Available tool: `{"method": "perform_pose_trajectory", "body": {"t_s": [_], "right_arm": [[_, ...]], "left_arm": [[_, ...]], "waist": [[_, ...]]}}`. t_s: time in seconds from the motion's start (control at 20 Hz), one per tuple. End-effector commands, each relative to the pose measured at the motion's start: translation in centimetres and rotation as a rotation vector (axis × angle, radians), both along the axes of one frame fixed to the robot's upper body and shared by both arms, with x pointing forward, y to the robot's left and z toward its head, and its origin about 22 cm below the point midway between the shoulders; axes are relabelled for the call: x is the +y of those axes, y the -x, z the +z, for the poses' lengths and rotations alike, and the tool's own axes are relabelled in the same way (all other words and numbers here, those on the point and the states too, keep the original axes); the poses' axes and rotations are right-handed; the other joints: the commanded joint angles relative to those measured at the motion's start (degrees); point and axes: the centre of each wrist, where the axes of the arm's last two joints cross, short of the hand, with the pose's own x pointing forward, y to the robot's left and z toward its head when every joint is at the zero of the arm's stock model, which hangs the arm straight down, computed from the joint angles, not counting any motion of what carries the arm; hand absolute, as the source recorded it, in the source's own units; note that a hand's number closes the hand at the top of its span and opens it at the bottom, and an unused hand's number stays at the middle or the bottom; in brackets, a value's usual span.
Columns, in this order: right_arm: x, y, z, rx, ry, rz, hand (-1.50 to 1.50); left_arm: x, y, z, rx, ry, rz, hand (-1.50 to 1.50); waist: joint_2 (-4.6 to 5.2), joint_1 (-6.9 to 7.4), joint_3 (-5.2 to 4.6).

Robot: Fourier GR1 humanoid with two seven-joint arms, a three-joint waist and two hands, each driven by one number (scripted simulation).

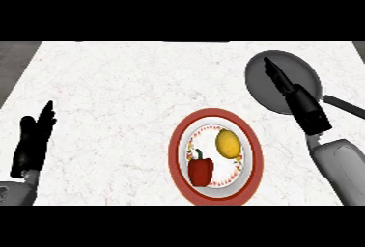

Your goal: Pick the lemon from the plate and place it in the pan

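Observation:
A yellow lemon [228,144] lies on the right half of a red-rimmed plate [179,149] near the counter's front middle. A red bell pepper [200,170] lies beside it on the plate's lower left. The grey pan [264,84] sits at the back right, its dark handle [347,107] pointing to the right. My right hand [299,100] is stretched out over the pan with straight fingers, open and holding nothing, up and to the right of the lemon. At the left edge my left hand [34,140] rests open, fingers up.
The white marbled counter [121,87] spreads across the view, with a darker strip beyond its left edge at the top left and another at the top right corner.

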Motion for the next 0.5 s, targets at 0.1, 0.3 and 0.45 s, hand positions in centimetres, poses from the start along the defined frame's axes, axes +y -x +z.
{"method": "perform_pose_trajectory", "body": {"t_s": [0.1,0.3,0.45], "right_arm": [[7.9,-1.1,2.3,-0.046,0.109,0.219,1.5],[4.7,-2.6,7.0,-0.335,0.663,0.239,1.5],[10.1,-0.9,1.3,-0.419,0.461,0.229,-1.5]], "left_arm": [[-6.1,-0.7,0.8,-0.037,0.2,-0.228,0.0],[-9.9,-1.3,0.7,-0.052,0.348,-0.357,0.0],[-12.1,0.2,-0.2,-0.087,0.497,-0.445,0.0]], "waist": [[-1.82,0.34,-1.39],[-4.25,-0.9,-3.64],[-1.52,-0.83,-1.34]]}}
